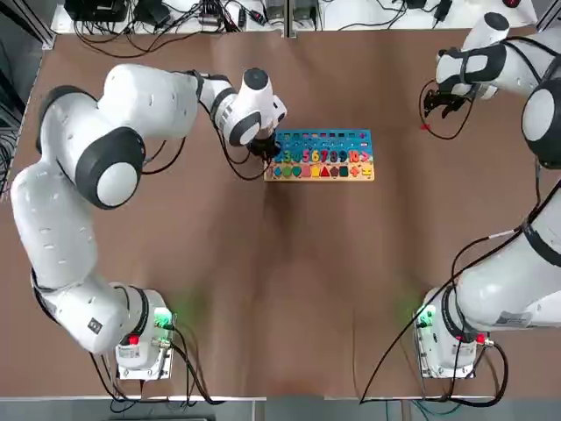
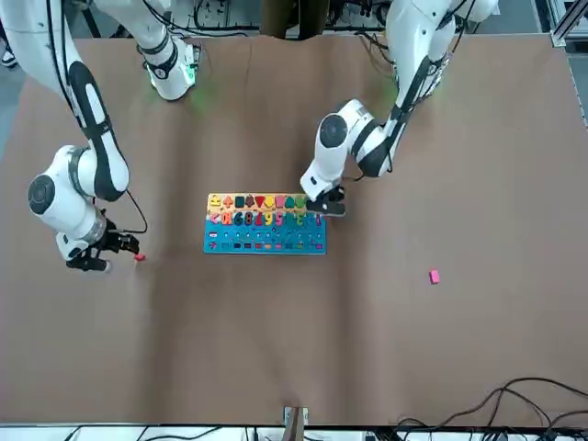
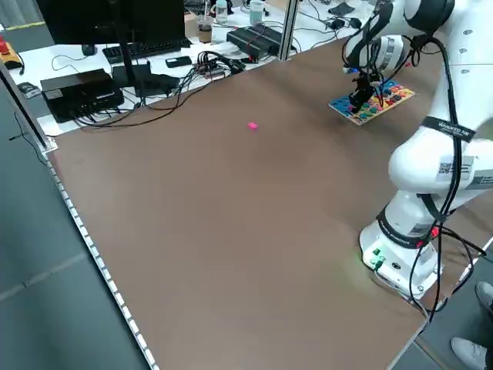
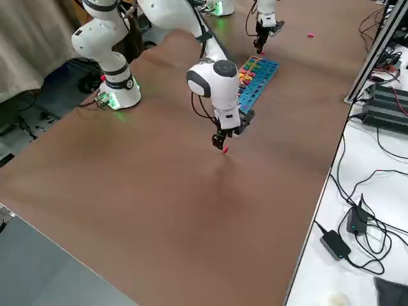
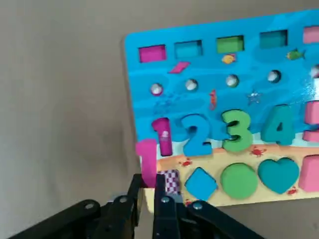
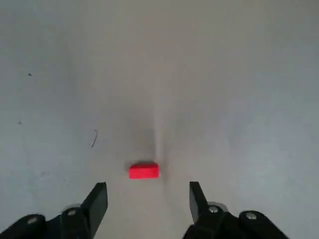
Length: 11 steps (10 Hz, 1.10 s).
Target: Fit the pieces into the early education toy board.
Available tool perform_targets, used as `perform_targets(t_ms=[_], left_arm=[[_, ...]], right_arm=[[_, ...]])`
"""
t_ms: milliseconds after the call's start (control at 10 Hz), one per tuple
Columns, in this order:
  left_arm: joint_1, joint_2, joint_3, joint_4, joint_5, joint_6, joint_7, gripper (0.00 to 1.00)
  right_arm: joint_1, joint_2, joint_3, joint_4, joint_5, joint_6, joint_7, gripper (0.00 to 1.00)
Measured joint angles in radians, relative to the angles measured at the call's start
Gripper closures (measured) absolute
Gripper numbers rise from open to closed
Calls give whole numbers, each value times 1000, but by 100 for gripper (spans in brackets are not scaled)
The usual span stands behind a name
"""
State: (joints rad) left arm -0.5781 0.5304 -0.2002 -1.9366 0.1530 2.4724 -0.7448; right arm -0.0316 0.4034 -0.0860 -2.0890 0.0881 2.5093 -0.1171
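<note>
The toy board (image 1: 326, 140) lies flat in the far middle of the table, blue part away from me, its number row and shapes filled but for the number 1. My left gripper (image 1: 263, 149) hangs at the board's left end, shut on the pink number 1 (image 5: 162, 137), held beside its empty slot. A second pink piece (image 2: 434, 276) lies alone on the table far to the left. My right gripper (image 6: 148, 191) hovers open over the orange-red piece (image 6: 144, 171), which rests on the table at the far right (image 1: 425, 127).
Cables (image 1: 175, 22) and equipment line the table's far edge. A bench with a monitor and boxes (image 3: 85, 85) runs along the far side. Both arm bases (image 1: 140, 338) stand at the near edge. Brown tabletop stretches between the bases and the board.
</note>
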Motion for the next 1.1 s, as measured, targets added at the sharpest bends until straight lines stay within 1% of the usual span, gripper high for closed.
perform_targets(t_ms=[200, 300, 400, 500, 1100], left_arm=[[-1, 46, 2, 67, 2, -15, 0, 87], [-1, 56, 4, 82, 2, -19, 0, 87], [-1, 61, 6, 90, 2, -21, 0, 87], [0, 66, 9, 95, 2, -23, 0, 87], [-2, 84, 15, 100, 2, -24, 0, 87]], right_arm=[[-2, 26, 0, 15, 8, 2, -8, 27], [-2, 37, 1, 19, 40, 11, -9, 28], [-2, 46, 1, 24, 70, 21, -11, 28], [-2, 53, 1, 26, 75, 27, -11, 29], [-2, 79, 2, 25, 84, 53, -13, 33]])
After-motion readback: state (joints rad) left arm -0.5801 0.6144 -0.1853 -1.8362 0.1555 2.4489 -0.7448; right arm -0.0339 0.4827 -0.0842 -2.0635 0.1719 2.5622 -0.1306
